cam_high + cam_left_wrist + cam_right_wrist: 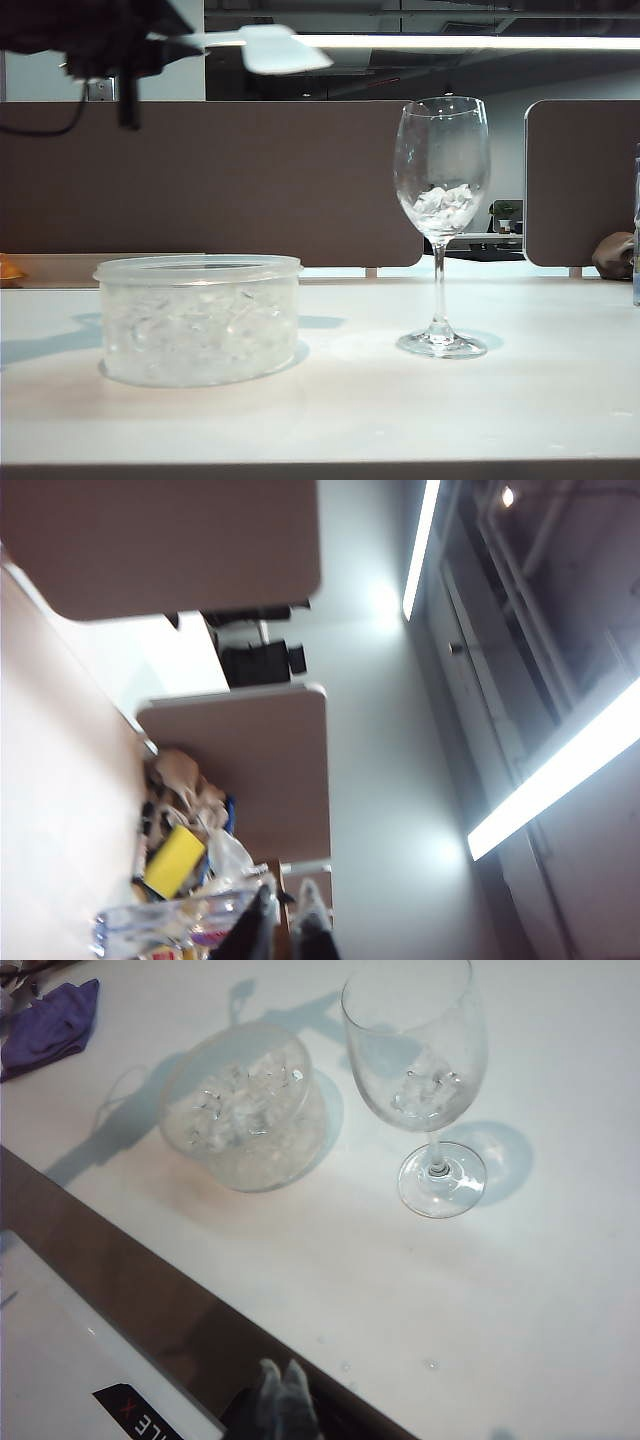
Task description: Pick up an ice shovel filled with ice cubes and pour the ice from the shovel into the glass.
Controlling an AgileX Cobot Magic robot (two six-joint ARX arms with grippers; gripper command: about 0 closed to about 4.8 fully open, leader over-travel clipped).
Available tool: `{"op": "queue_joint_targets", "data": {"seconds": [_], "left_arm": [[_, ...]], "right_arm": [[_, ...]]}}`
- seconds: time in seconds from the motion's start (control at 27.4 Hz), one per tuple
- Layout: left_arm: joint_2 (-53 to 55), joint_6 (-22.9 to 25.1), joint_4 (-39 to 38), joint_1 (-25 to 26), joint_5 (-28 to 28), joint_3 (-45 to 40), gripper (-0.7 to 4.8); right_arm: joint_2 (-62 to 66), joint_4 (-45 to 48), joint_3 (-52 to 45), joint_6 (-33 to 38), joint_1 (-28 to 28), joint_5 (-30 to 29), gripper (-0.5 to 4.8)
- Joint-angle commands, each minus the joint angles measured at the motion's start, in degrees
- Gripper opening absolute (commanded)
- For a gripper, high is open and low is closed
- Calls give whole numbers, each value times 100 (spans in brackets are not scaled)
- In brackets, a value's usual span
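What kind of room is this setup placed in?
Probably an open office: brown desk partitions stand behind the white table, long ceiling strip lights hang above, and a cluttered neighbouring desk shows.

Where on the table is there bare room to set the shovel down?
Bare table lies in front of and to the right of the glass, also in the gap between it and the ice tub. The left gripper holds the ice shovel high above; the right gripper hangs clear.

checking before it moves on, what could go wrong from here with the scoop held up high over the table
The ice shovel sits high in the left jaws, left of the glass; any ice left on it could fall onto the table. The thin-stemmed glass, already holding ice cubes, could tip if bumped.
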Motion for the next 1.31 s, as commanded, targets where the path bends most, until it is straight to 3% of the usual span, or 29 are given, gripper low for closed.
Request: {"op": "queue_joint_targets", "data": {"seconds": [0.04, 0.47, 1.17, 1.24, 1.31], "left_arm": [[-140, -76, 146, 216, 24, -439, -6], [-361, 295, 90, 474, -24, -2013, -6], [-361, 820, -101, 476, -345, -2594, -1], [-361, 841, -109, 476, -461, -2603, 63], [-361, 929, -114, 476, -481, -2603, 68]], "right_arm": [[-4, 59, 31, -37, 0, -20, -5], [-2, 61, 31, -37, 0, -20, -5], [-2, 59, 31, -37, 0, -20, -5], [-2, 59, 31, -37, 0, -20, -5], [-2, 59, 31, -37, 0, -20, -5]]}}
